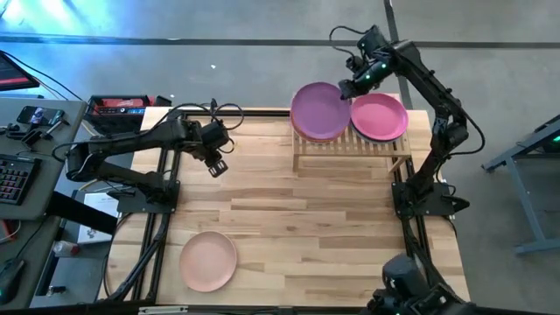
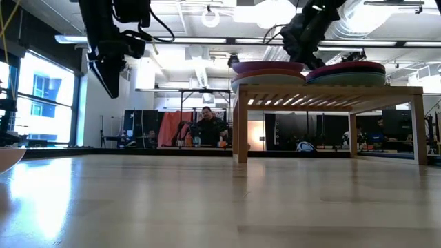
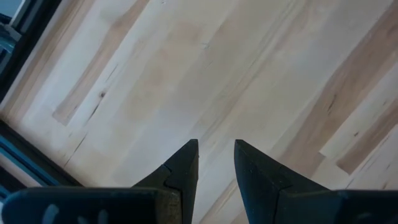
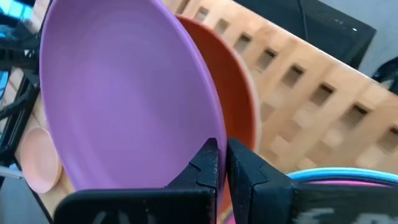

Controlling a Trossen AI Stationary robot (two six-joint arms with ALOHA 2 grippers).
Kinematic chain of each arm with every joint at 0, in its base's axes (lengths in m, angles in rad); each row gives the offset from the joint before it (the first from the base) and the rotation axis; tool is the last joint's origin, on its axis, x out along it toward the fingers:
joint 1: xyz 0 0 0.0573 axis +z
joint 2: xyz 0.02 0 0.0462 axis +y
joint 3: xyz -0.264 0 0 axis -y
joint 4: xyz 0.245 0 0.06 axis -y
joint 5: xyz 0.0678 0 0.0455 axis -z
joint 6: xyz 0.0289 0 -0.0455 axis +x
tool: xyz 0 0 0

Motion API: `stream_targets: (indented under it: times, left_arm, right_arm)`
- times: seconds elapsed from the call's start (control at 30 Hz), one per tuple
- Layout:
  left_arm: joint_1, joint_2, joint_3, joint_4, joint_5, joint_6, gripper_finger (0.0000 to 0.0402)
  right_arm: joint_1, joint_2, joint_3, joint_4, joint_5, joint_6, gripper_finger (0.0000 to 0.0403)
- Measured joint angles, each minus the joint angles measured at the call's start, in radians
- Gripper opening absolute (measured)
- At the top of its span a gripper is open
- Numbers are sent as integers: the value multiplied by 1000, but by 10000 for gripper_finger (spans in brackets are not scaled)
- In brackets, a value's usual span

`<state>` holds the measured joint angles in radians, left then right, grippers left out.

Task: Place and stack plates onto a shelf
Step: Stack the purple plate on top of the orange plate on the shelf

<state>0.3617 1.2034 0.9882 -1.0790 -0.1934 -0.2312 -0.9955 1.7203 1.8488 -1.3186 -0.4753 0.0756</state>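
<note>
The bamboo shelf [image 1: 350, 150] stands at the table's far right. On its left half lies a purple plate [image 1: 317, 111] over an orange-red plate [image 4: 239, 106]. On its right half a magenta plate [image 1: 381, 117] tops a stack with a light blue rim [image 4: 329, 173]. My right gripper [image 1: 348, 87] is between the two stacks, shut on the purple plate's rim. A peach plate [image 1: 208, 261] rests flat on the table near the near left corner. My left gripper [image 1: 217, 166] hangs open above bare table, left of the shelf, touching nothing. My right gripper [image 4: 222, 152] pinches the purple plate's rim [image 4: 210, 134] on the side facing the magenta stack, between its two fingers. The fingers come slanting down from the far side. The plate lies nearly flat on the orange-red plate and sits offset, so that plate's rim shows beside it.
The shelf [image 2: 331, 93] stands on short legs with open room beneath. Wide bare tabletop [image 3: 205, 68] lies between the shelf and the peach plate. Off the table's left edge sit a keyboard, cables and a red box [image 1: 118, 105]. People show in the room behind.
</note>
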Motion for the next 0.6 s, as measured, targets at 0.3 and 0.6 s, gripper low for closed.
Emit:
stream_targets:
  times: [0.3,0.6]
  left_arm:
    - [32,0,0,0,0,18,92]
    - [32,0,0,0,0,26,92]
  right_arm:
    - [42,0,0,10,67,36,0]
    - [54,0,0,-8,90,40,0]
